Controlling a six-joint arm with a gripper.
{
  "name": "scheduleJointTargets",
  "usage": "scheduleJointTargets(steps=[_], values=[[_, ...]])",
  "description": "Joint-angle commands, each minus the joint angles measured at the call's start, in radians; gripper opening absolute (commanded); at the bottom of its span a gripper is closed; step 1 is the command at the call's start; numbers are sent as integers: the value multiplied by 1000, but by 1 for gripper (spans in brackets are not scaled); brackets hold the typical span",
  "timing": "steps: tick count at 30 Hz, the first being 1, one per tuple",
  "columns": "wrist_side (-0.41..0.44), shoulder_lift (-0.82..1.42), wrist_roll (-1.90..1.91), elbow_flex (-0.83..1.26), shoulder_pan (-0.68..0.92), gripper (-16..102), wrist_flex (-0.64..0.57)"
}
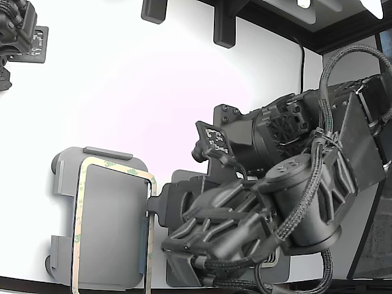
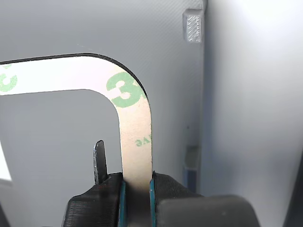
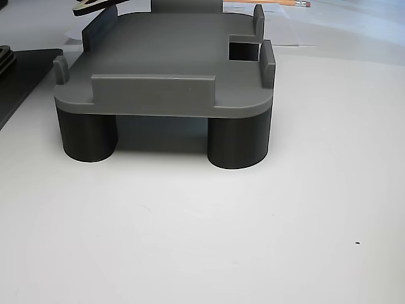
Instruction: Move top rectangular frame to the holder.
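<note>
The top rectangular frame (image 1: 80,208) is thin and beige-tan with green blotches. My gripper (image 1: 149,207) is shut on its long side nearest the arm. In the wrist view the two pads (image 2: 160,185) pinch the strip just below its rounded corner (image 2: 129,97), with the gripper (image 2: 137,183) centred on it. The frame hangs over the light grey holder (image 1: 116,223), shifted a little past the holder's near edge. In the other view the holder (image 3: 164,60) stands on dark round legs with a bare top. Only a raised sliver of the frame (image 3: 95,6) shows at its far side.
My bulky black arm (image 1: 294,184) fills the exterior view's right, over a darker grey mat (image 1: 184,180). A second arm's black part (image 1: 21,33) sits at the top left, and black brackets (image 1: 223,27) line the back. A black slab (image 3: 22,69) lies beside the holder.
</note>
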Motion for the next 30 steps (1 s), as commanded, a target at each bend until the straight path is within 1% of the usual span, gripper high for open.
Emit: scheduleJointTargets(steps=[1,7,12,21,30], values=[[-15,20,-15,-5,-37,-11,11],[-38,17,-104,35,-92,-11,11],[-23,-31,-172,25,-110,-11,11],[-34,-81,-186,-43,-117,-11,11],[-46,-87,-184,-32,-117,-11,11]])
